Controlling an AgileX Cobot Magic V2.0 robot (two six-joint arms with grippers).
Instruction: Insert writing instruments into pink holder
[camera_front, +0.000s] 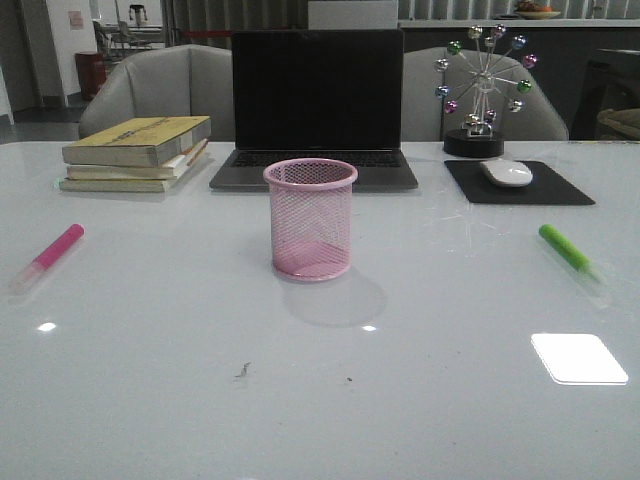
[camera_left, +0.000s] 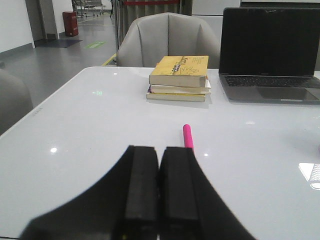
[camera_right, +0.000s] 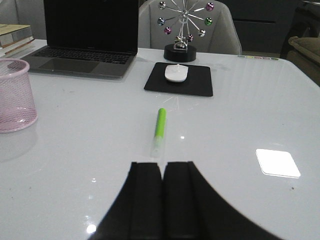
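The pink holder (camera_front: 310, 218) stands upright near the middle of the white table (camera_front: 320, 400), open end up and with nothing in it, just in front of the laptop (camera_front: 316, 105); its mesh wall also shows at the edge of the right wrist view (camera_right: 15, 95). The pink highlighter (camera_front: 48, 257) lies flat on the table well to the left of the holder, its clear cap pointing toward the near edge, and in the left wrist view only its pink far end (camera_left: 188, 136) shows above the left gripper (camera_left: 158, 200). The green highlighter (camera_front: 572, 253) lies flat well to the right of the holder, likewise with its clear cap toward the near side; in the right wrist view it lies just beyond the right gripper (camera_right: 162, 200), cap end nearest the fingers (camera_right: 159, 131). Both grippers have their black fingers pressed together with nothing between them, and each hangs above the table apart from its marker. Behind the pink highlighter a stack of books (camera_front: 137, 152) rests at the far left of the table. To the right of the laptop a white mouse (camera_front: 506, 172) sits on a black mouse pad (camera_front: 520, 190), with a Ferris-wheel desk ornament (camera_front: 484, 90) on a black base behind it. Grey chairs (camera_front: 160, 85) stand past the far edge.
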